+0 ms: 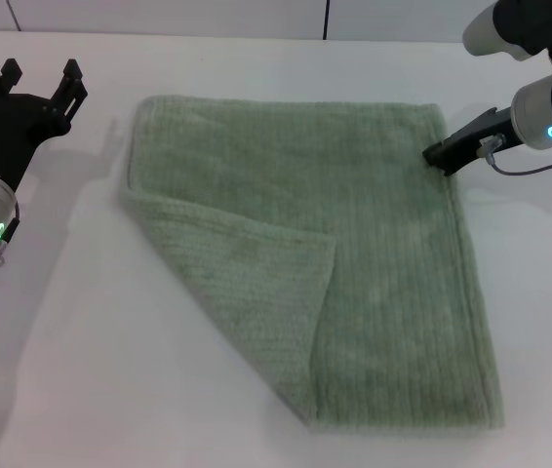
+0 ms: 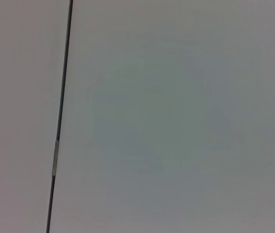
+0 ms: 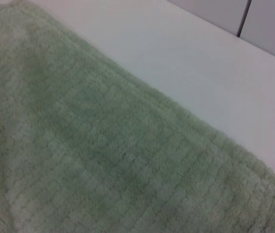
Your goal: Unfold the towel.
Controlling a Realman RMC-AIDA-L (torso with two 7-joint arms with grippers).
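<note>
The pale green towel (image 1: pixel 374 263) lies flat on the white table (image 1: pixel 81 370), with its near left corner (image 1: pixel 256 292) folded diagonally over onto the middle. At the towel's far right corner sits my right gripper (image 1: pixel 442 154), its black tip touching the edge. The right wrist view is partly filled by the towel (image 3: pixel 103 160), seen close up with its hemmed edge. Far left of the towel and well clear of it, my left gripper (image 1: pixel 40 73) is open with nothing in it. The left wrist view holds neither towel nor gripper.
A grey cable (image 1: pixel 539 168) loops below the right wrist. Wall panels with dark seams (image 1: pixel 327 18) stand behind the table's far edge. The left wrist view holds only a plain pale surface with one dark seam (image 2: pixel 60 116).
</note>
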